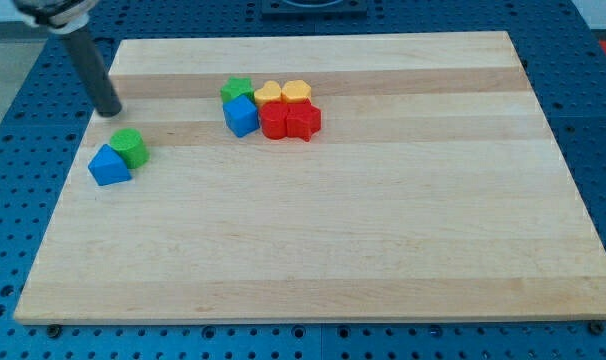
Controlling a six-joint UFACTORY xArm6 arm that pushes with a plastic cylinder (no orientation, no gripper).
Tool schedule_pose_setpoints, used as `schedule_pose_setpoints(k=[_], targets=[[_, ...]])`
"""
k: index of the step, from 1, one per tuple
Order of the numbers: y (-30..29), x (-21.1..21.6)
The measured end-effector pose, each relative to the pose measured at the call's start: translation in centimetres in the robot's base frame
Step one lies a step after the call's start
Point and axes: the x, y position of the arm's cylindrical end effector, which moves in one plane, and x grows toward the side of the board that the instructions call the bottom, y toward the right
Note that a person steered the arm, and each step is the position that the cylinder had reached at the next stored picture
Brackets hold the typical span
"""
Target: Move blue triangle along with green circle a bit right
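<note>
The blue triangle (108,166) lies near the board's left edge, with the green circle (129,147) touching it at its upper right. My tip (110,113) rests near the board's left edge, a short way above and slightly left of the green circle, apart from both blocks.
A tight cluster sits at the view's top centre: a green block (237,90), a blue cube (240,116), two yellow blocks (283,93) and two red blocks (290,121). The wooden board (383,220) lies on a blue perforated table.
</note>
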Motion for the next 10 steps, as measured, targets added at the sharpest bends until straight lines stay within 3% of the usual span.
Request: schedule_pose_setpoints(k=[3,5,6,9,10], targets=[[-1.7,8.1],[0.4,10.9],[2.7,10.6],[3.6,3.8],[3.6,6.5]])
